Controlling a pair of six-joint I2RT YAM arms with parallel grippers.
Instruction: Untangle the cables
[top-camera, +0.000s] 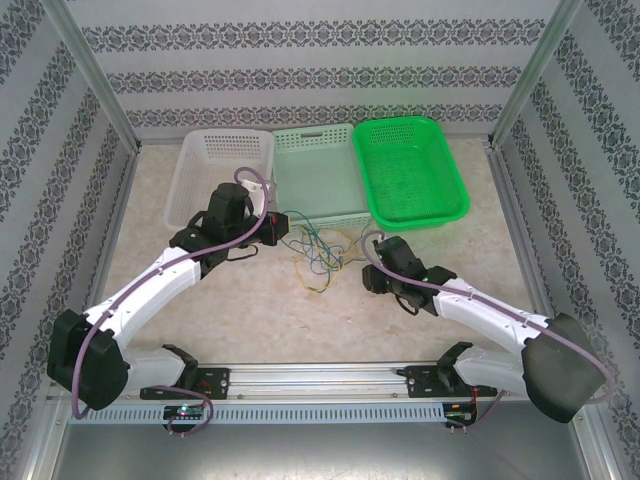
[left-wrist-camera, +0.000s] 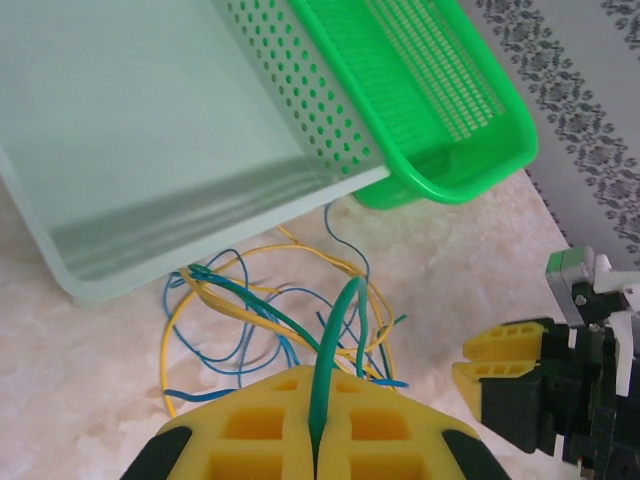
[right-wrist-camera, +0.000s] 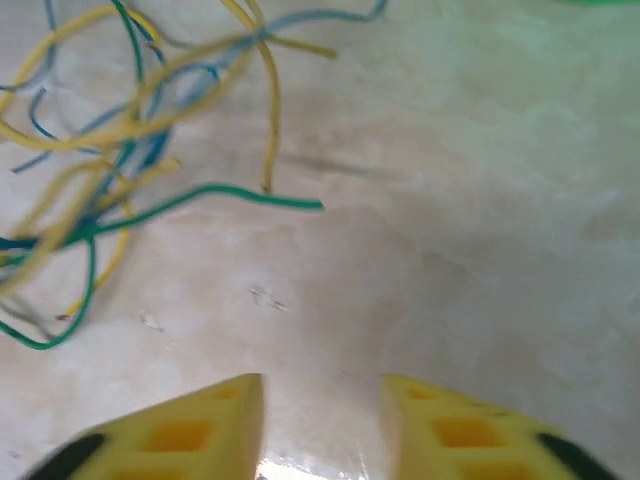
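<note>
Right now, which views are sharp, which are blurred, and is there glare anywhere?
Left wrist view: sharp, the green cable in the shut left gripper is crisp. Right wrist view: soft, the cables smear at the upper left, and the open right gripper is blurred too. Top external view: even light, no strong glare.

The cables (left-wrist-camera: 330, 345) had smooth, faintly glossy plastic sheaths. The left fingers (left-wrist-camera: 260, 425) were matt yellow plastic with moulded recesses. The green basket (top-camera: 410, 170) was shiny plastic, while the pale basket (left-wrist-camera: 150, 120) looked like smooth, duller plastic. The desk (top-camera: 250, 300) had a smooth, marble-patterned, low-sheen top, and the rail (top-camera: 320, 375) was brushed metal.
</note>
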